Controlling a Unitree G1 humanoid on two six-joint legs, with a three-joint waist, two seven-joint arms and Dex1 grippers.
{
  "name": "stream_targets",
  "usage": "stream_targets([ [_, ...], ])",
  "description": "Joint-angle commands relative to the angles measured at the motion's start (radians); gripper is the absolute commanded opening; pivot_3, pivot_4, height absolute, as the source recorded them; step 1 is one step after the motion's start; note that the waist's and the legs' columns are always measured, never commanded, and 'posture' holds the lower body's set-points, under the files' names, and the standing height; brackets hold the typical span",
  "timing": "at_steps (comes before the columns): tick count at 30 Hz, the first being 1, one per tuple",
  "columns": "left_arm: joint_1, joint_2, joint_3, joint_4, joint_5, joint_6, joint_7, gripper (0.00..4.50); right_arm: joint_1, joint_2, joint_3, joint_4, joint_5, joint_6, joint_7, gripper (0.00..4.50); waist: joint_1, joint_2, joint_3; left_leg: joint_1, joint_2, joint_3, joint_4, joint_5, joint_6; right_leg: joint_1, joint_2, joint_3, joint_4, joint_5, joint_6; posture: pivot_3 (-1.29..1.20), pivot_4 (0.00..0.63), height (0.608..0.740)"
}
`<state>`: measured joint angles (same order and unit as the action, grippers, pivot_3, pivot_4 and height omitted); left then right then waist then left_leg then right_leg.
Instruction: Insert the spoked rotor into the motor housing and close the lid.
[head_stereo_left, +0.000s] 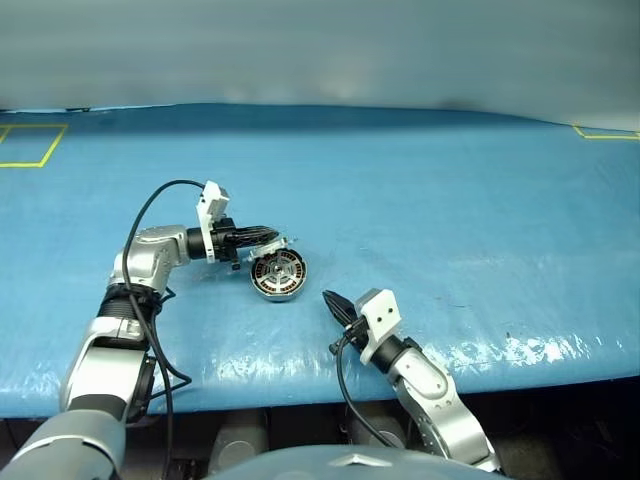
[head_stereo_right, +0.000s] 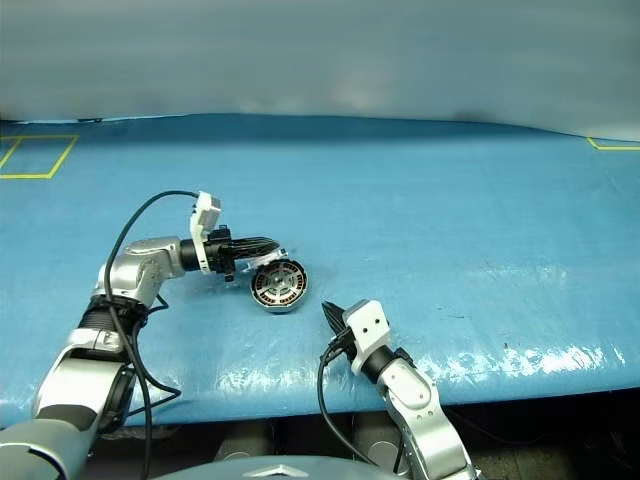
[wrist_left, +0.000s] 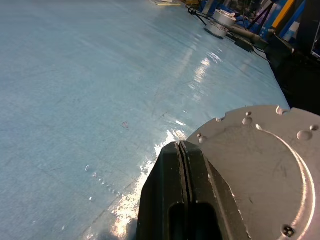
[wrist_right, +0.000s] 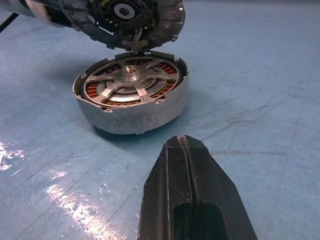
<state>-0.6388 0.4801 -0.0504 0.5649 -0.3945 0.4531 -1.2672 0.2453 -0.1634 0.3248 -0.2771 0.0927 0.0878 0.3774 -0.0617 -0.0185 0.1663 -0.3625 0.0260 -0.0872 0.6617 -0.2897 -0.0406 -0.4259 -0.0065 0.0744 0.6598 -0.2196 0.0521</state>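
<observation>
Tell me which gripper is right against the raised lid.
The left gripper: its shut black fingers reach the lid, tilted up over the motor housing. The right gripper, also shut, hangs apart, nearer the table's front edge.

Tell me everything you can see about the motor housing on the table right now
The motor housing is a round, shallow, silver-grey metal cup sitting flat on the blue table cover. Copper-coloured windings ring its inside, and a silvery spoked piece with a central hub sits in it. Its outer wall looks scuffed. The lid stands tilted up at its far edge, joined there. The left hand, fingers shut, is at the raised lid; the right hand, also shut, is clear of the housing.
</observation>
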Motion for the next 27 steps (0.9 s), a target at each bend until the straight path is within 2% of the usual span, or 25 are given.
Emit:
stream_targets([
  [1, 0.004, 0.004, -0.015, -0.068, 0.003, 0.013, -0.027, 0.02, 0.011, -0.001, -0.006, 0.002, 0.020, -0.054, 0.020, 0.00, 0.000, 0.000, 0.000, 0.000, 0.000, 0.000, 0.000, 0.000, 0.000, 0.000, 0.000, 0.000, 0.000, 0.000, 0.000, 0.00, 0.150, 0.740],
  [20, 0.112, 0.011, -0.091, -0.187, 0.034, 0.080, -0.014, 0.02, -0.005, 0.013, -0.013, 0.020, 0.005, -0.053, 0.002, 0.00, 0.001, 0.000, 0.000, 0.001, 0.000, 0.000, 0.001, 0.000, 0.000, 0.001, 0.000, 0.000, 0.001, 0.000, 0.000, 0.00, 0.150, 0.740],
  [24, 0.140, -0.001, -0.054, -0.235, 0.008, 0.078, 0.009, 0.02, -0.005, 0.017, -0.023, -0.060, 0.013, 0.080, -0.031, 0.00, 0.002, 0.001, 0.000, 0.002, 0.000, 0.000, 0.001, 0.000, 0.000, 0.001, 0.000, 0.001, 0.001, 0.000, 0.000, 0.00, 0.150, 0.740],
  [27, 0.182, -0.019, 0.038, -0.336, -0.043, 0.064, 0.085, 0.02, -0.027, 0.003, -0.050, -0.176, 0.080, 0.228, -0.021, 0.00, 0.000, 0.001, 0.000, 0.002, 0.000, 0.000, 0.001, 0.000, 0.000, 0.001, 0.000, 0.001, 0.001, 0.000, 0.000, 0.00, 0.150, 0.740],
])
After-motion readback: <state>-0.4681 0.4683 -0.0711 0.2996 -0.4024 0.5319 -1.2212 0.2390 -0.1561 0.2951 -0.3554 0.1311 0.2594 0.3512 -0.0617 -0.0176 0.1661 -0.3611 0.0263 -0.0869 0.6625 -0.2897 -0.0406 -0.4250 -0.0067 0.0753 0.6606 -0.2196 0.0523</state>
